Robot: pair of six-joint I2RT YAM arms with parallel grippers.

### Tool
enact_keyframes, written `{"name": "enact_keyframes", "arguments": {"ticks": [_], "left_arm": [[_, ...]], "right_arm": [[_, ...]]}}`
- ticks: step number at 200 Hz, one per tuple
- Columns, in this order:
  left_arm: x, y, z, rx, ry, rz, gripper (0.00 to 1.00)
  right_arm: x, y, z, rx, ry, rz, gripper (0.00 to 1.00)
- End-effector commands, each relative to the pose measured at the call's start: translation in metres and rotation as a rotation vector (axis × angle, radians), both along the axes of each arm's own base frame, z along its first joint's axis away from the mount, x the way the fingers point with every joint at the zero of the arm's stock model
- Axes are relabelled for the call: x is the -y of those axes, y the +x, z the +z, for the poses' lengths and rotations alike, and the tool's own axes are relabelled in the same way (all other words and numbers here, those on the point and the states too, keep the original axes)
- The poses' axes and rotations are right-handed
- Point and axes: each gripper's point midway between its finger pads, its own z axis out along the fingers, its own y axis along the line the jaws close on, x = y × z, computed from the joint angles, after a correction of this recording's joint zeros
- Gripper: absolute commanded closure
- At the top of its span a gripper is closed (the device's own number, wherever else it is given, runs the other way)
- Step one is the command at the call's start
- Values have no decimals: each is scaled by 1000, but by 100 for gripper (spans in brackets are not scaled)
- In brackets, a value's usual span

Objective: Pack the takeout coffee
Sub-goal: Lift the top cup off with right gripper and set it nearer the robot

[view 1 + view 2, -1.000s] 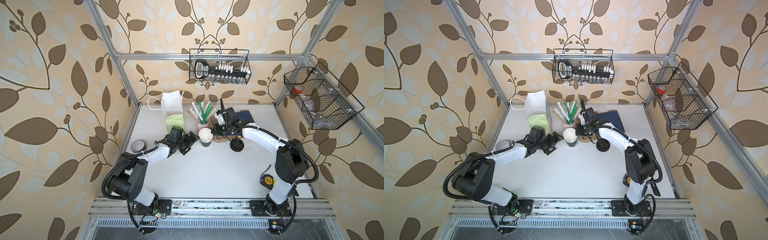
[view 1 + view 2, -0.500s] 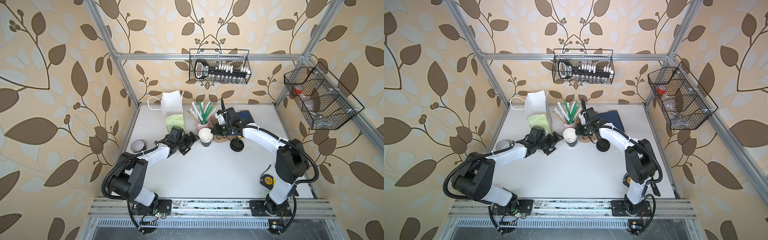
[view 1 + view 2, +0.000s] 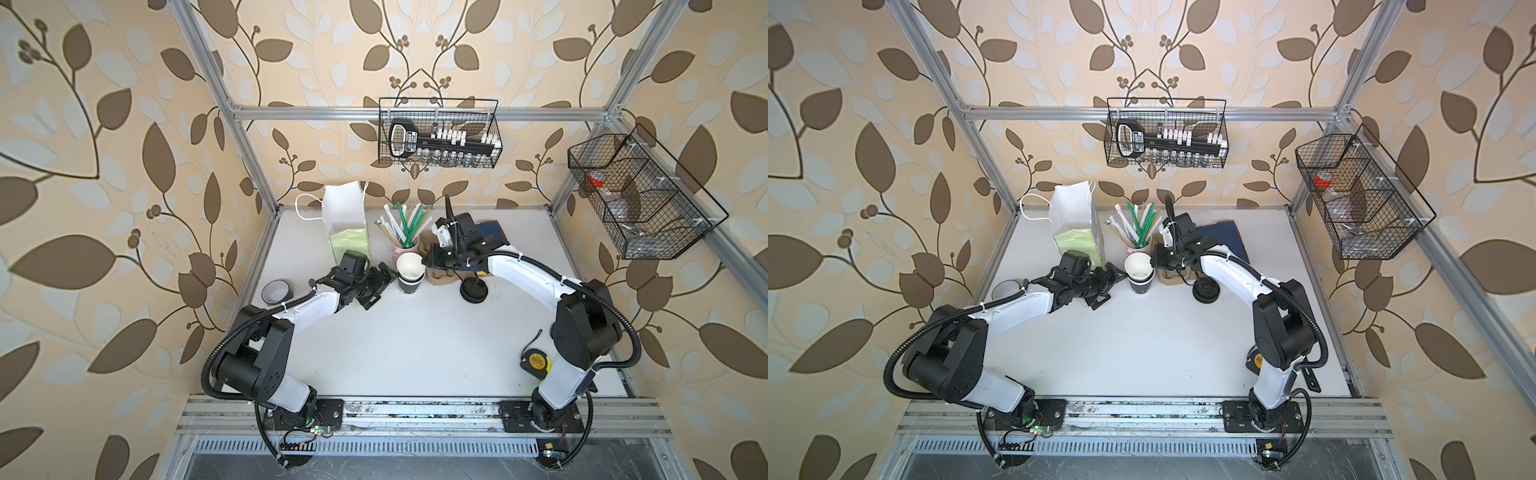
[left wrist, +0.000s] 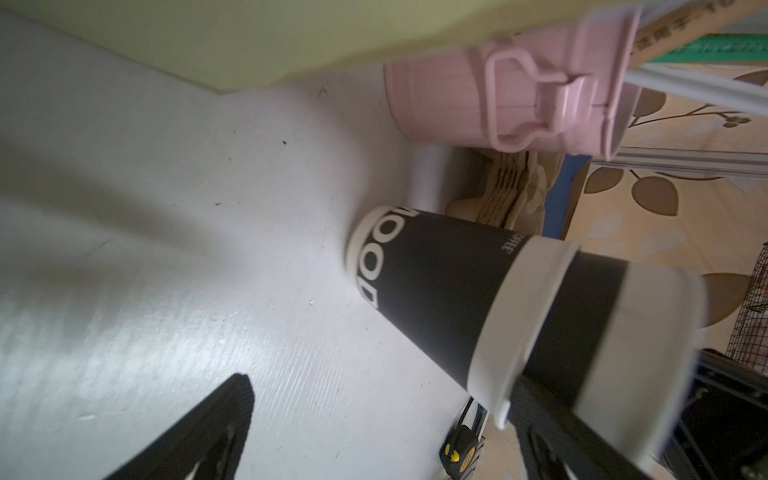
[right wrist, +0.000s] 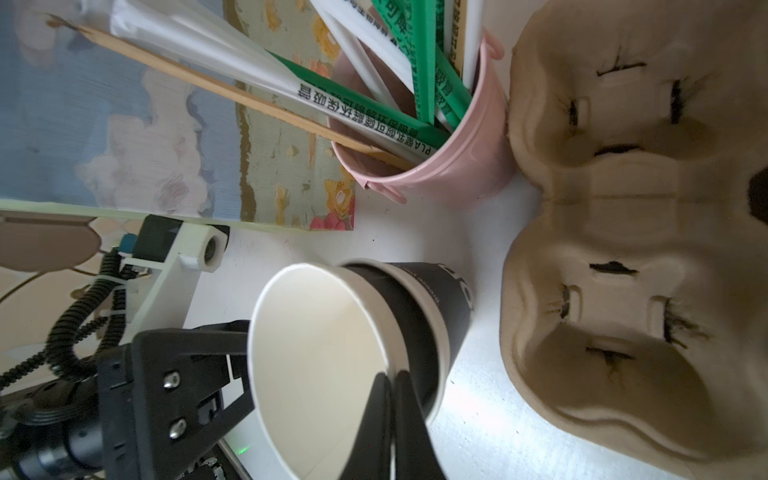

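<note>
Two black takeout coffee cups stand nested mid-table in both top views, the upper cup [image 3: 409, 266] [image 3: 1138, 266] tilted in the lower cup [image 3: 409, 286] [image 3: 1140, 287]. My right gripper [image 3: 426, 262] [image 5: 390, 384] is shut on the upper cup's [image 5: 320, 353] white rim, one finger inside and one outside. My left gripper [image 3: 380, 287] [image 3: 1111, 289] [image 4: 382, 386] stands open just left of the stack. Its fingers [image 5: 232, 336] reach toward the lower cup [image 4: 440, 282]. I cannot tell whether they touch it.
A white paper bag [image 3: 347, 220] and a pink cup of straws [image 3: 405, 243] stand behind the cups. A cardboard cup carrier [image 5: 623, 249] and black lids [image 3: 473, 289] lie to the right. A small bowl [image 3: 275, 291] sits far left, a tape measure [image 3: 536, 361] front right.
</note>
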Motion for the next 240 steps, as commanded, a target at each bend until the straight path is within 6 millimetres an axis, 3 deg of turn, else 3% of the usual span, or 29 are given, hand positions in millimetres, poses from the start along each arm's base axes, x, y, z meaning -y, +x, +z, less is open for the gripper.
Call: {"name": "enact_keyframes", "arguments": {"ticks": [1, 44, 112, 149, 154, 188, 208, 240], "left_arm": [[-1, 2, 17, 36, 29, -8, 1], [-3, 3, 24, 53, 40, -1, 1], [7, 18, 47, 88, 1, -8, 1], [2, 23, 67, 131, 39, -3, 1], [-1, 22, 82, 167, 38, 0, 1], [-15, 11, 107, 229, 99, 7, 1], [-24, -1, 123, 266, 116, 11, 1], [-38, -26, 150, 320, 137, 6, 1]], "right_arm": [[-8, 0, 40, 54, 119, 11, 100], [-3, 4, 49, 71, 118, -3, 100], [12, 10, 82, 127, 107, -13, 100], [16, 8, 111, 172, 109, -3, 100], [17, 7, 115, 179, 110, -3, 100], [32, -11, 134, 225, 85, -23, 100], [43, -32, 142, 273, 46, -37, 100], [66, -69, 123, 300, -67, -66, 100]]}}
